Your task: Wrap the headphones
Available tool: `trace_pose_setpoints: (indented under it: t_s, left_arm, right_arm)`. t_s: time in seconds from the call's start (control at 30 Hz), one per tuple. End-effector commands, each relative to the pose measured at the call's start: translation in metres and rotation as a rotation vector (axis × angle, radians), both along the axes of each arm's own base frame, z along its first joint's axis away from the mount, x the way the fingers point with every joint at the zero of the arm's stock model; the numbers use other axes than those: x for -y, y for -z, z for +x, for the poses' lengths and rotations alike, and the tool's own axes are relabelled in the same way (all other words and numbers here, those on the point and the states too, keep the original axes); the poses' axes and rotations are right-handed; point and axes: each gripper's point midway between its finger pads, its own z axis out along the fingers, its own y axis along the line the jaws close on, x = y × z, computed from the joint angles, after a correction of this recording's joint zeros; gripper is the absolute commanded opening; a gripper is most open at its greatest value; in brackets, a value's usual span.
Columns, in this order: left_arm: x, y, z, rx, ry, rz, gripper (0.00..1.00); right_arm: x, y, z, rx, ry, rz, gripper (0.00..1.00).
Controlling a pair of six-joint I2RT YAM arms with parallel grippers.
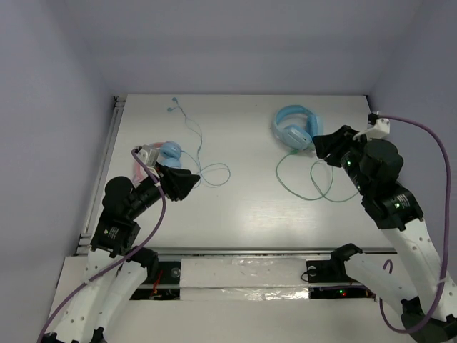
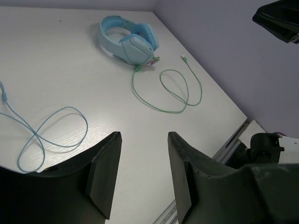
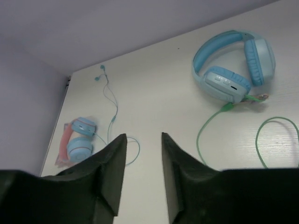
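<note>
White wood makes the big table (image 1: 243,207), and everything lies on it.

Two arms come up from the near edge. The left gripper (image 1: 189,183) is over the left side of the table. In its own camera its two black fingers (image 2: 103,172) stand well apart, with only bare table showing between them. It holds nothing. The right gripper (image 1: 325,146) is over the far right part of the table. In its own camera its fingers (image 3: 112,177) have a smaller gap between them, and that gap is empty too.

Next come the headphones (image 1: 291,132). They are big and light blue, with fat oval ear pads and a wide blue band. They lie flat on the far right part of the table. From above, the right gripper is just beside them, on their right. Its own camera shows the headphones (image 3: 224,84) apart from the fingers, not touched.

The long thin green cable (image 2: 174,112) comes out of one ear cup. It lies loose on the table in a few open loops, on the near side of the headphones.

On the left side lie the small headphones (image 1: 161,153), with a pink band and blue cups. The left gripper is just beside them.

A thin blue cord (image 1: 196,136) runs from the far left down to a loop near the left gripper.
</note>
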Motion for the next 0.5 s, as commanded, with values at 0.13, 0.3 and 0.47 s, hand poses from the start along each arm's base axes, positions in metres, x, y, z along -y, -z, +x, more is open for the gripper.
trace_pose_setpoints:
  t_s: [0.13, 0.3, 0.47]
  left_arm:
    - [-0.001, -0.022, -0.001, 0.072, -0.003, 0.0, 0.36]
    - [0.0, -0.02, 0.0, 0.069, 0.003, -0.001, 0.05]
    - [-0.004, -0.018, 0.003, 0.06, -0.03, 0.006, 0.0]
  right_arm:
    - [-0.015, -0.027, 0.044, 0.086, 0.0, -0.004, 0.05]
    - [-0.019, 0.001, 0.101, -0.002, 0.095, -0.078, 0.0]
    - [-0.027, 0.019, 0.159, -0.057, 0.174, -0.118, 0.02]
